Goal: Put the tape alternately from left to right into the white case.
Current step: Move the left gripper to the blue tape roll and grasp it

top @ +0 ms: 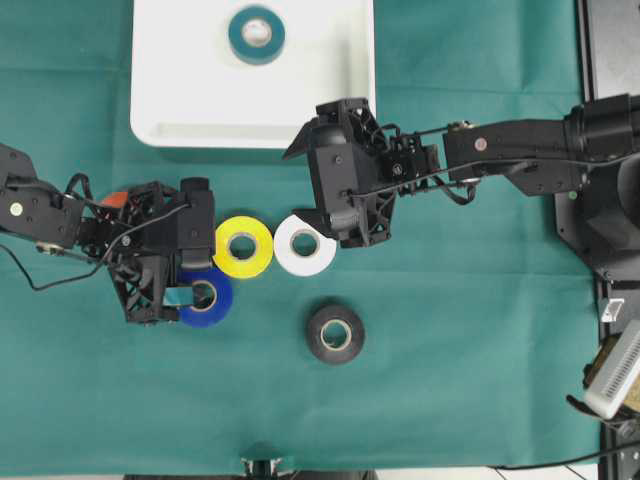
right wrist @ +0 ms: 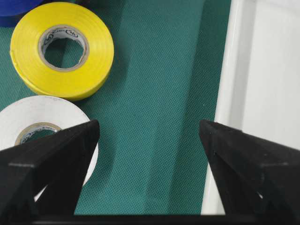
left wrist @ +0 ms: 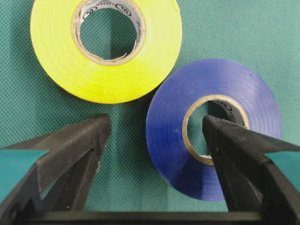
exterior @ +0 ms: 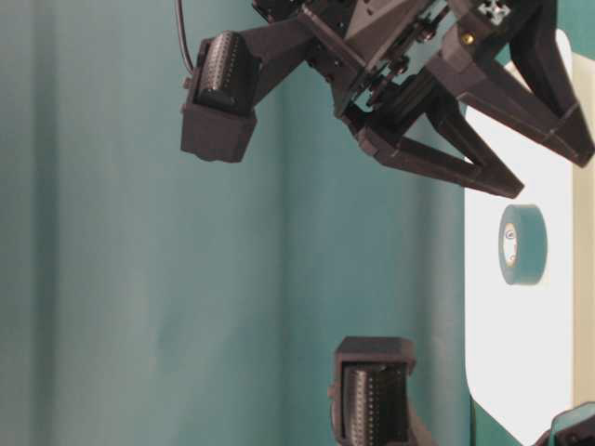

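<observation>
Overhead, table-level, two close wrist views

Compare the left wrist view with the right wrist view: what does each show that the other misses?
Only the left wrist view shows the left gripper, open, with one finger inside the blue roll's core. Only the right wrist view shows the open right gripper, the white roll and the white case's rim. Both show the yellow roll on the green cloth.

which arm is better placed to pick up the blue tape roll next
Left. The left gripper is open with one finger inside the blue tape roll; the right gripper hangs open over bare cloth beside the white case.
</observation>
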